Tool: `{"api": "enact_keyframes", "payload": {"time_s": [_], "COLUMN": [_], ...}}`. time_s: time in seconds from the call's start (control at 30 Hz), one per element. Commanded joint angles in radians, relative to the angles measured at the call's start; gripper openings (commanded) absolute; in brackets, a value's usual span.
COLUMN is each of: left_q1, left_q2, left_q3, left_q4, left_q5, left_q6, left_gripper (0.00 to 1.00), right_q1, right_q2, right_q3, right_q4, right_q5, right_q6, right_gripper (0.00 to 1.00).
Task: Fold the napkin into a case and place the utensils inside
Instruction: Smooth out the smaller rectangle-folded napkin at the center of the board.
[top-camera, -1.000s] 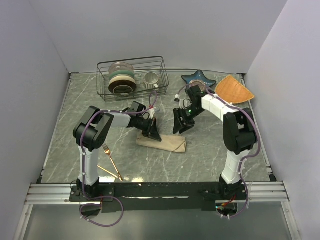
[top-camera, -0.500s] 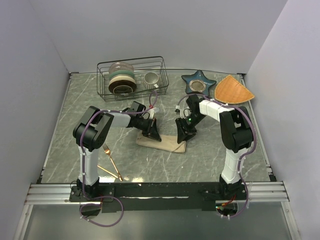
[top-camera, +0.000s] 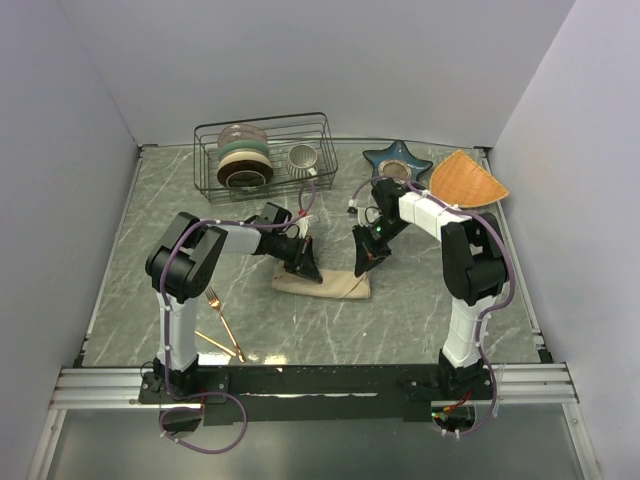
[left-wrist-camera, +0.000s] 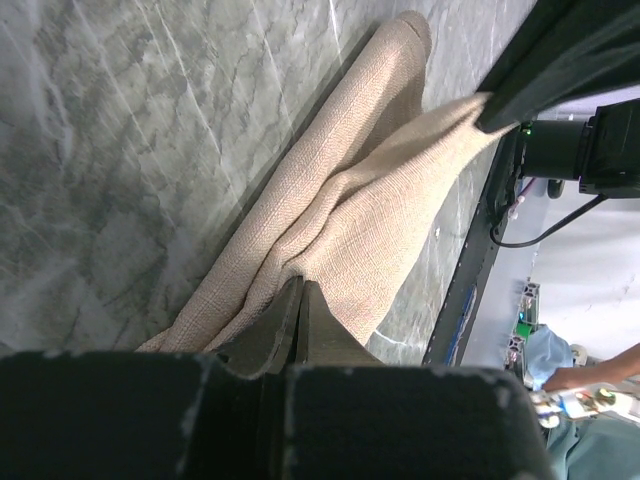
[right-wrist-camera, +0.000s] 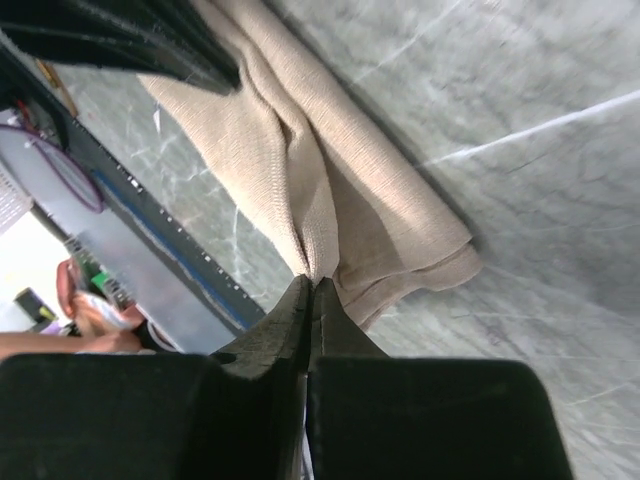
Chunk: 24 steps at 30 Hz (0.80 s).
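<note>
The beige napkin lies folded into a long narrow strip in the middle of the table. My left gripper is shut on its middle, pinching a fold of the cloth. At the right end my right gripper is shut on the napkin too, and a ridge of fabric rises between the two grips. A gold fork and a gold spoon lie crossed near the left arm's base, apart from both grippers.
A wire dish rack with plates and a mug stands at the back. At the back right are a blue star-shaped dish and an orange wedge mat. White walls enclose the table.
My right gripper came down onto the napkin's right end and shut on it. The left gripper has stayed shut on the middle.
</note>
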Motion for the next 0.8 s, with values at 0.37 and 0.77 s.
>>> {"api": "enact_keyframes", "payload": {"time_s": [0.37,0.77], "left_q1": [0.031,-0.055], "left_q2": [-0.183,-0.228], "left_q3": [-0.039,-0.116], "left_q4": [0.028,0.187], "left_q5": [-0.013,0.035], "left_q6": [0.02,-0.199], "left_gripper": [0.36,0.32], "right_q1": [0.002,0.002], "right_q2": [0.158,0.164], "right_q3": [-0.041,-0.046], "right_q4": [0.136,0.138], "right_q5": [0.157,0.148], "right_q6": [0.025,0.034], "right_gripper": [0.0,0.0]}}
